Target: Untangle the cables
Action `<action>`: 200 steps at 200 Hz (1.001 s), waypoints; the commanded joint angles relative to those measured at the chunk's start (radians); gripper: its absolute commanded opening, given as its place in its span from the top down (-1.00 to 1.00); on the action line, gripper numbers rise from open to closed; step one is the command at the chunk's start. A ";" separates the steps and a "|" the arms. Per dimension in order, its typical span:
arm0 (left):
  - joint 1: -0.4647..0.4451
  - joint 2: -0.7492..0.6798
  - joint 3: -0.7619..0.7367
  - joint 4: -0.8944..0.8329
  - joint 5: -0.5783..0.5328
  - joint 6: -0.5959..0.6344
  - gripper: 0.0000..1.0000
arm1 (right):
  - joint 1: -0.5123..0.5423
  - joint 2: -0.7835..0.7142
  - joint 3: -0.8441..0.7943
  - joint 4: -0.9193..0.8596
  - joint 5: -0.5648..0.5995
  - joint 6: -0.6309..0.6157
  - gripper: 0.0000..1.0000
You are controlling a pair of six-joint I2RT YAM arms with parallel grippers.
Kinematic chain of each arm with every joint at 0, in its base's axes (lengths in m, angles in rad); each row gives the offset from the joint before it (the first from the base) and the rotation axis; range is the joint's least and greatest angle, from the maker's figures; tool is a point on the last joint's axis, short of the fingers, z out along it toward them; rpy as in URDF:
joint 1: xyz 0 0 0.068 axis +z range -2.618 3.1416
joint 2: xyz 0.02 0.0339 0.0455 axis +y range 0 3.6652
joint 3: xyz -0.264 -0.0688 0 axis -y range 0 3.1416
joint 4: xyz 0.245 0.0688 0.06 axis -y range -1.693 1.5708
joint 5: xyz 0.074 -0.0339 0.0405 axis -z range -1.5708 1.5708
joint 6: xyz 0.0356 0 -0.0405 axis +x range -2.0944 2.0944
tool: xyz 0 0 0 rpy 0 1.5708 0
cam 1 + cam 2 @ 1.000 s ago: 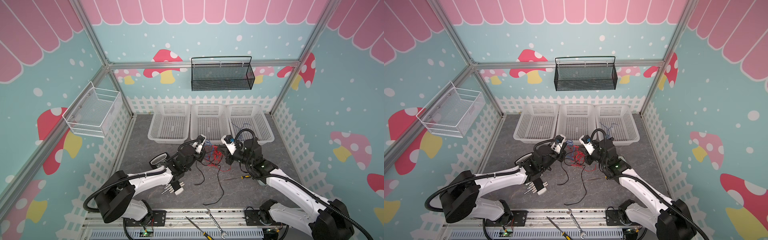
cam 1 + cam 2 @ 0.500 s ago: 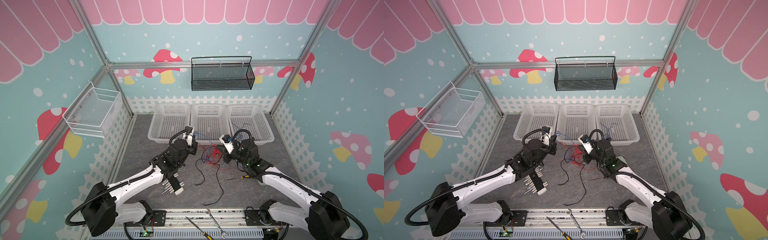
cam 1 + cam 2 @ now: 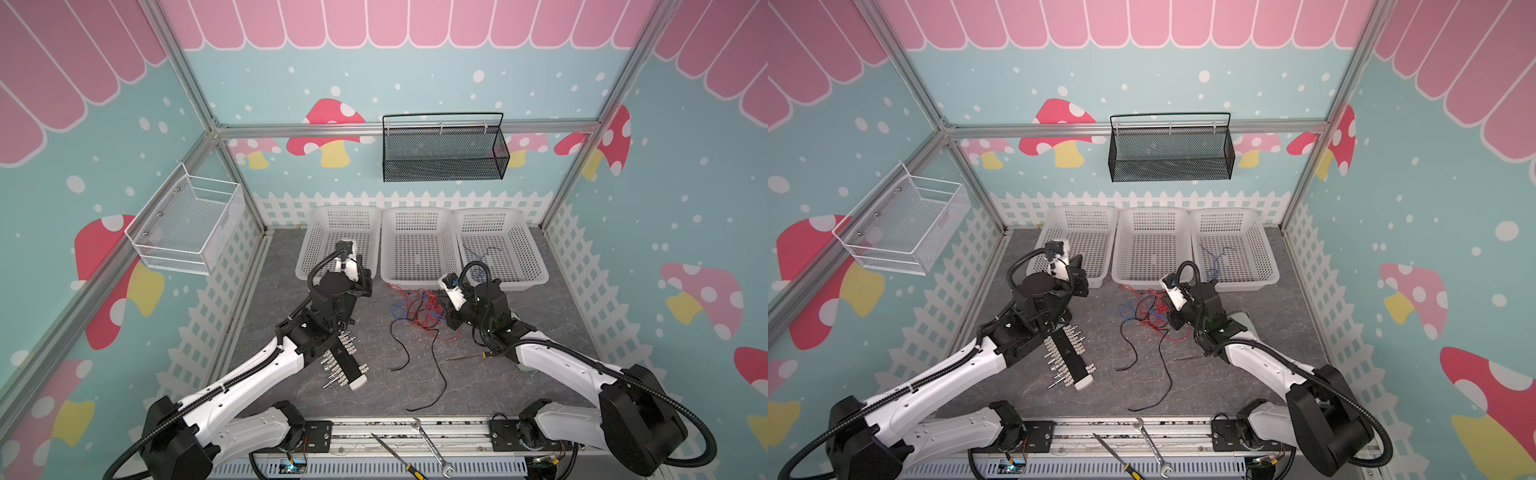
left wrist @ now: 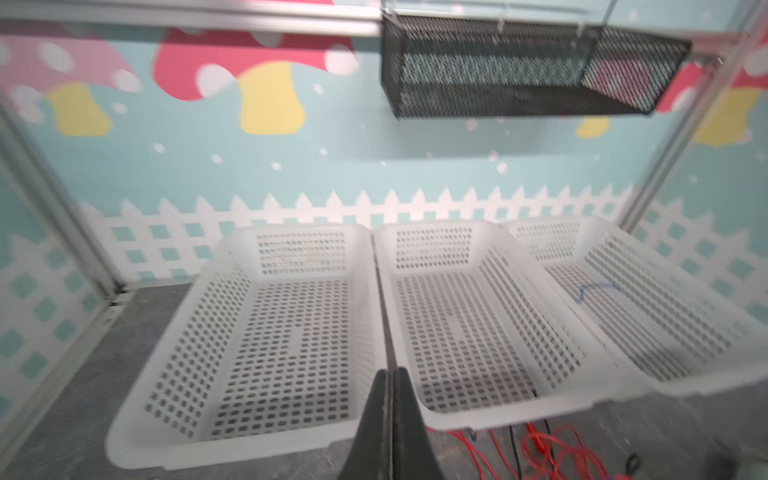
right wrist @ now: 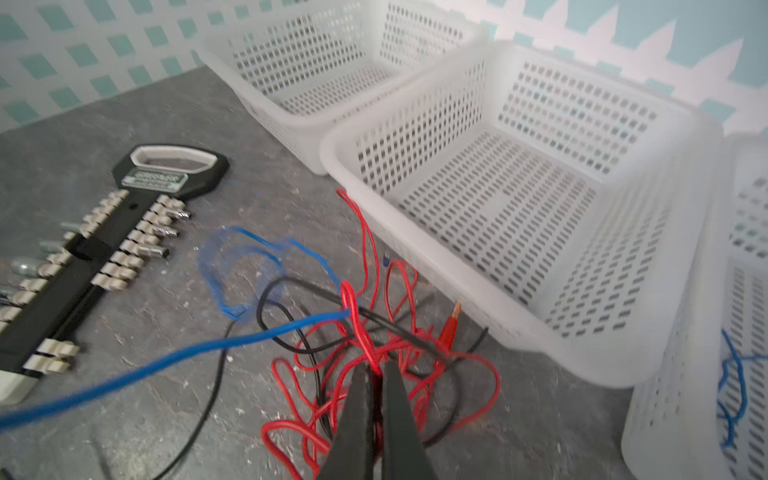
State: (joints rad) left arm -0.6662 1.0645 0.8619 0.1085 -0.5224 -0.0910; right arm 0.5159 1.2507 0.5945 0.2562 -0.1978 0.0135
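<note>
While my right gripper (image 5: 376,374) pinches a red strand of the cables (image 3: 415,307), tangled mid-table at 6 o'clock of the middle basket (image 3: 415,282), my left gripper (image 4: 390,374) hangs clenched over the 11 o'clock basket (image 4: 249,449); the 1 o'clock basket (image 3: 1268,262) holds a blue wire (image 3: 1214,257).

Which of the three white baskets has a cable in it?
The rightmost basket: a blue cable lies inside it; the middle basket and left basket hold none.
</note>
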 commanded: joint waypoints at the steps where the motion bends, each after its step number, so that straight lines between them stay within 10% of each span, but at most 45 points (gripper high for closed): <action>1: 0.026 -0.045 0.029 -0.032 -0.068 0.011 1.00 | -0.002 0.013 -0.010 -0.027 0.017 0.009 1.00; 66: 0.030 -0.019 -0.089 0.031 0.143 0.017 1.00 | -0.001 0.004 0.021 0.005 -0.108 -0.016 1.00; 101: 0.031 0.020 -0.173 0.120 0.223 0.078 0.37 | -0.001 -0.018 0.033 0.011 -0.201 -0.038 1.00; 200: 0.029 0.135 -0.265 0.303 0.586 0.299 -0.21 | -0.001 -0.052 0.053 -0.006 -0.316 -0.093 1.00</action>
State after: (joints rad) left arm -0.6395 1.1698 0.5934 0.3527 -0.0547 0.1242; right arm 0.5159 1.2175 0.6094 0.2520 -0.4732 -0.0433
